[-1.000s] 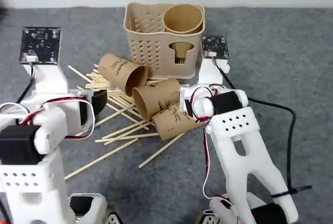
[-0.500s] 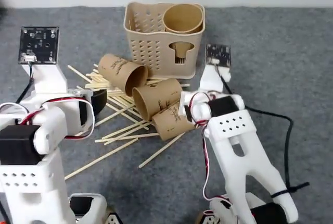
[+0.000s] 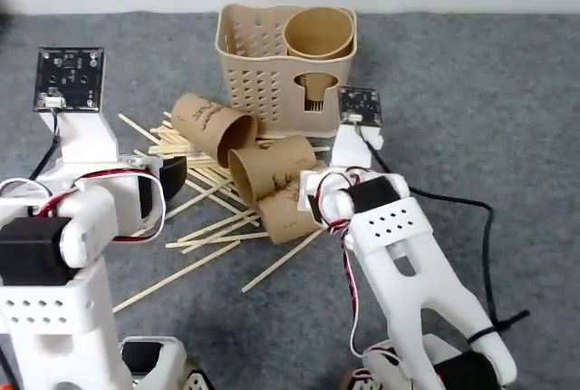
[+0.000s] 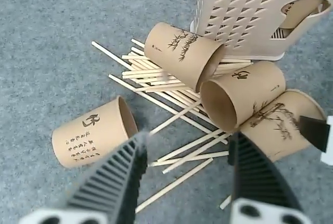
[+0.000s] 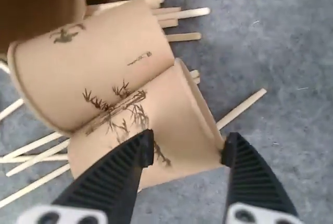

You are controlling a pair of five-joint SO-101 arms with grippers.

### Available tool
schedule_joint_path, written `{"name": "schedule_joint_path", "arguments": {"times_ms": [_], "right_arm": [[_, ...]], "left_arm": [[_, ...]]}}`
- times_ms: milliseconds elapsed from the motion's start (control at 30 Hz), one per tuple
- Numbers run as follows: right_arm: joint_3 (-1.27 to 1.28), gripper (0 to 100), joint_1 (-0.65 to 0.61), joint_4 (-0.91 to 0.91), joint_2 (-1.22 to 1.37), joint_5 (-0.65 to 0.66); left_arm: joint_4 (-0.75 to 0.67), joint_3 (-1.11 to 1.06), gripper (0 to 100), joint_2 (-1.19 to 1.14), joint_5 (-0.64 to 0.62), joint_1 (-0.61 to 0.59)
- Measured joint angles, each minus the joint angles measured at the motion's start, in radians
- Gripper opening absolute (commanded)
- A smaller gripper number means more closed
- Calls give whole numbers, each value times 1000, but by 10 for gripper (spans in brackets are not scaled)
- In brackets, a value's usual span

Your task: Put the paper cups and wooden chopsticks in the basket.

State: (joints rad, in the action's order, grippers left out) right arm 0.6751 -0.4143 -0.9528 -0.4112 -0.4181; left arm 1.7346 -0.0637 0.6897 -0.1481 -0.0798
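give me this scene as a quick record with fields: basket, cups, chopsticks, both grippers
basket: upright at the far side of the table, one paper cup standing inside
far cup: on its side, in front of the basket
middle cup: on its side
near cup: on its side
stray cup: on its side, apart from the others
chopsticks: scattered under and around the cups
left gripper: open, holding nothing
right gripper: open, straddling the near cup's end
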Motion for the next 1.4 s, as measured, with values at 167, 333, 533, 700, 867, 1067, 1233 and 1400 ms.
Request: {"name": "schedule_joint_path", "arguments": {"times_ms": [167,333,533,700,867,1067,1233,1400], "right_arm": [[0,160,-38,0,0,-2],[11,121,-89,0,0,-49],[43,9,-152,0,0,-127],[43,8,-210,0,0,-149],[43,8,-267,0,0,-149],[43,8,-361,0,-92,-149],[46,8,-436,-43,-284,-66],[46,8,-482,-120,-517,117]], "left_arm": [[0,0,247,0,0,0],[0,0,247,0,0,0],[0,0,247,0,0,0],[0,0,247,0,0,0],[0,0,247,0,0,0],[0,0,247,0,0,0],[0,0,247,0,0,0],[0,0,247,0,0,0]]}}
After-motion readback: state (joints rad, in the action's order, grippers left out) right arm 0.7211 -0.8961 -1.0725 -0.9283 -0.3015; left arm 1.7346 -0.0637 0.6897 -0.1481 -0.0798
